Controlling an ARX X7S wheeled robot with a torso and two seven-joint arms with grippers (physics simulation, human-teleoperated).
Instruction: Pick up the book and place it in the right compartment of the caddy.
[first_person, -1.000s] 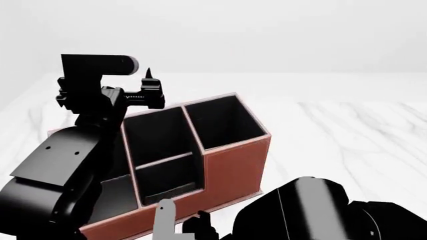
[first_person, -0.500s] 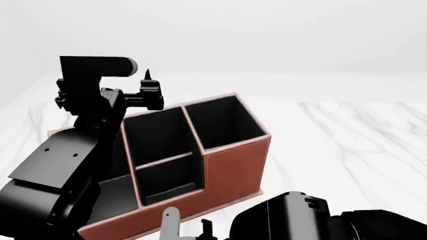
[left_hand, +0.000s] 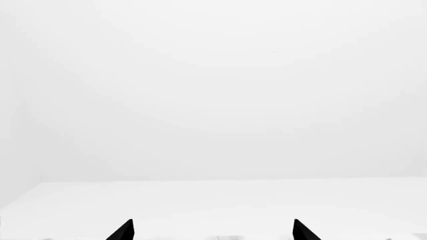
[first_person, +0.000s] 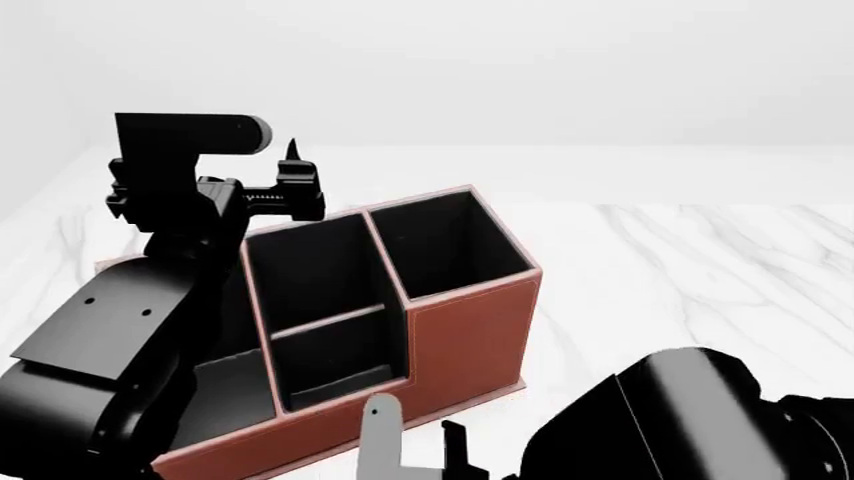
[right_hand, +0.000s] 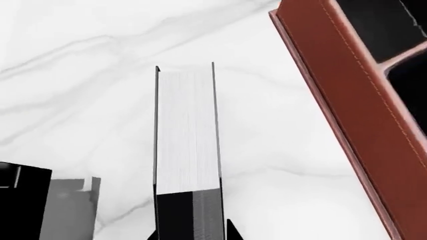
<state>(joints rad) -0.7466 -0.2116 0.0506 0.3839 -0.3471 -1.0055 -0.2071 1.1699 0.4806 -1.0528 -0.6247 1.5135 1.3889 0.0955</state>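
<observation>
So the book (right_hand: 187, 130) is already pinched in the right gripper (right_hand: 190, 235). In the wrist view the white page edge runs straight out from between the jaws, covers on either side, so its long axis lines up with the gripper's own reach. The jaws are squeezed on its near end; you only see the tips flanking it at the frame edge, so how deep the bite goes I can't really tell.

What the next move hangs on: the caddy (first_person: 461, 330) sits off to one side of the held book, well apart, with bare marble table (right_hand: 80, 100) under and around the book. The right compartment (first_person: 447, 245) is the tall section, so the book looks like it needs to go up and across over that high wall, then drop in end-first.

The left gripper (left_hand: 212, 235) is way up behind the caddy, jaws spread, holding nothing, pointing at blank background. The right arm is the only one in play here, I'd say.
</observation>
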